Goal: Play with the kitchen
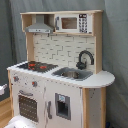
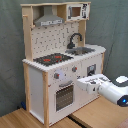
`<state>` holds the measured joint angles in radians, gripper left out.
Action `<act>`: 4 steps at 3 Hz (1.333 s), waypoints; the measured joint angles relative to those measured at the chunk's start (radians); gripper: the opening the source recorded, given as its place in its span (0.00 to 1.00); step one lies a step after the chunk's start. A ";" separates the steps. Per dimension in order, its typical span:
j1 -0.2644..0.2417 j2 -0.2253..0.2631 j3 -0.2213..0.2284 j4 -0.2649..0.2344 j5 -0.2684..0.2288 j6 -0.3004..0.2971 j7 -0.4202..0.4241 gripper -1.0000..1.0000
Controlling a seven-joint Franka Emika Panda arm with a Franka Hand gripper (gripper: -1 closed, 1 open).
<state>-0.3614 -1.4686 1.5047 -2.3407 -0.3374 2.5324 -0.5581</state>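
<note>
Behind everything you see a grey-green curtain (image 2: 12, 55) hanging as a backdrop in both exterior views, its folds running vertically. Underneath, in the second exterior view, you have a pale wooden floor (image 2: 95, 114) made of boards with a dark seam between them. In the first exterior view, a strip of that wood shows at the lower left corner.

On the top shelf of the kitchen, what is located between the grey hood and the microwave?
Nothing. In the first exterior view, the shelf stretch between the grey hood and the microwave is bare apart from a wooden divider.
</note>
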 joint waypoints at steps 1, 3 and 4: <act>-0.003 0.004 -0.021 -0.020 0.001 0.047 -0.094 1.00; -0.003 0.016 -0.035 -0.129 0.001 0.201 -0.150 1.00; -0.008 0.023 -0.038 -0.199 0.005 0.272 -0.150 1.00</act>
<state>-0.3697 -1.4459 1.4669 -2.5401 -0.3320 2.8044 -0.7080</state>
